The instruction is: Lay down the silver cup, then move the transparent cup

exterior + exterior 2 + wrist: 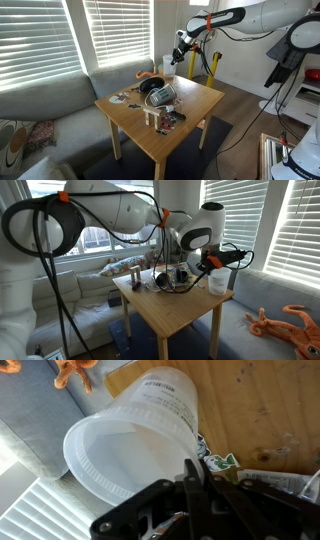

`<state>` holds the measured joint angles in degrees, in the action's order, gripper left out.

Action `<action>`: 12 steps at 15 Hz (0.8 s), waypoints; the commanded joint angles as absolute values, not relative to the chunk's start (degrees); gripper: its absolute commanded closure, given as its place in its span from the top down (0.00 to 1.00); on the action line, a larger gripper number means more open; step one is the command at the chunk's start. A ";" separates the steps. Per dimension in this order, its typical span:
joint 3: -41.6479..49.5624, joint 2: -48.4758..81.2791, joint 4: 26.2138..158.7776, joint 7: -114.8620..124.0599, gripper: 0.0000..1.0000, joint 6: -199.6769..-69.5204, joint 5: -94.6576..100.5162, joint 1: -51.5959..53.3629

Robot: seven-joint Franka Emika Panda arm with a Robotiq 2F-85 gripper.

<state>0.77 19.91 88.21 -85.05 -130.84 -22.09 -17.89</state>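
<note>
My gripper (196, 472) is shut on the rim of the transparent cup (130, 445), a pale see-through tumbler. In the wrist view the cup stands on the wooden table (265, 405). In both exterior views the gripper (178, 46) (214, 260) holds the cup (217, 282), which still stands on a corner of the table. A shiny grey thing that looks like the silver cup (166, 96) lies among the clutter in the middle of the table. I cannot tell its exact pose.
A dark round object (152, 87), cables and small items (165, 278) crowd the table's middle. An orange toy (285, 320) lies on the grey sofa (50, 110) that wraps around the table. Window blinds (115, 30) stand behind.
</note>
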 commanded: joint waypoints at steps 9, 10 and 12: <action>2.66 -3.67 110.14 -82.20 0.01 -126.08 -20.90 -12.66; 3.00 -5.57 112.54 -81.51 0.01 -126.70 -20.40 -11.87; 3.82 -9.34 117.08 -79.05 0.01 -128.01 -18.89 -10.51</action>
<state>2.02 -1.95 108.07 -82.27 -124.99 -21.28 -13.06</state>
